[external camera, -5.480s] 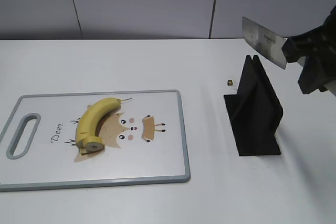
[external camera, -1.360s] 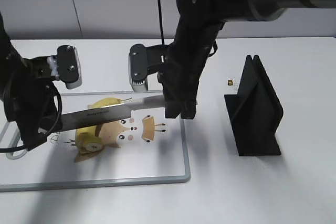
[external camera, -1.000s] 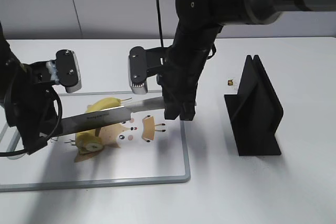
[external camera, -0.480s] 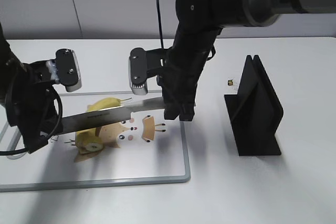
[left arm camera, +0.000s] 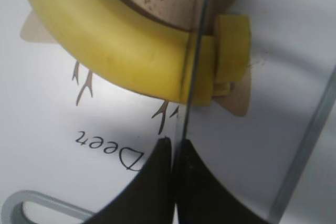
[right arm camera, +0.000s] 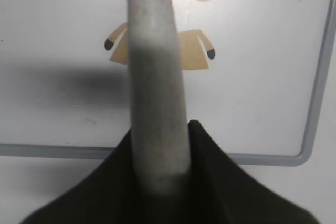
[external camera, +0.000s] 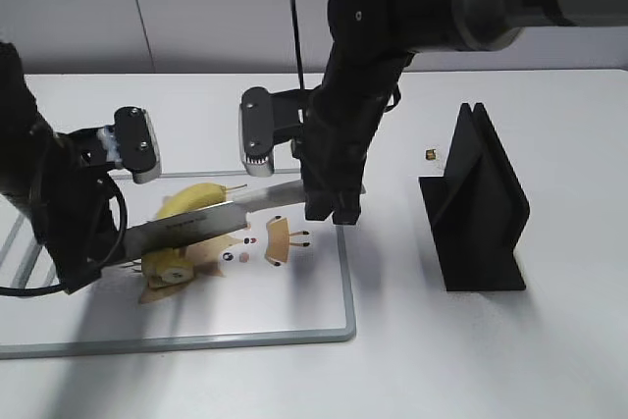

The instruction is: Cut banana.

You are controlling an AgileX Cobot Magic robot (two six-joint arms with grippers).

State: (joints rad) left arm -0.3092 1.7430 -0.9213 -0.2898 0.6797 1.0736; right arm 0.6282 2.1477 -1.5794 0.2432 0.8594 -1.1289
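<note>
Banana (external camera: 186, 205) on the board (external camera: 324, 316) under the knife (external camera: 206, 223) gripped by right claw (external camera: 329, 205); left claw (external camera: 93, 262) pinches the blade tip (soft, likely rolls; steady mid-body).

I count: one banana (external camera: 186, 205), one knife (external camera: 201, 224), one cutting board (external camera: 294, 321), one black stand (external camera: 478, 205), two grippers — left (external camera: 93, 267), right (external camera: 332, 211).

The knife (external camera: 196, 224) has dropped, tip end lower, onto the banana (external camera: 177, 218); left tool (external camera: 93, 262) moved nearer the blade
</note>
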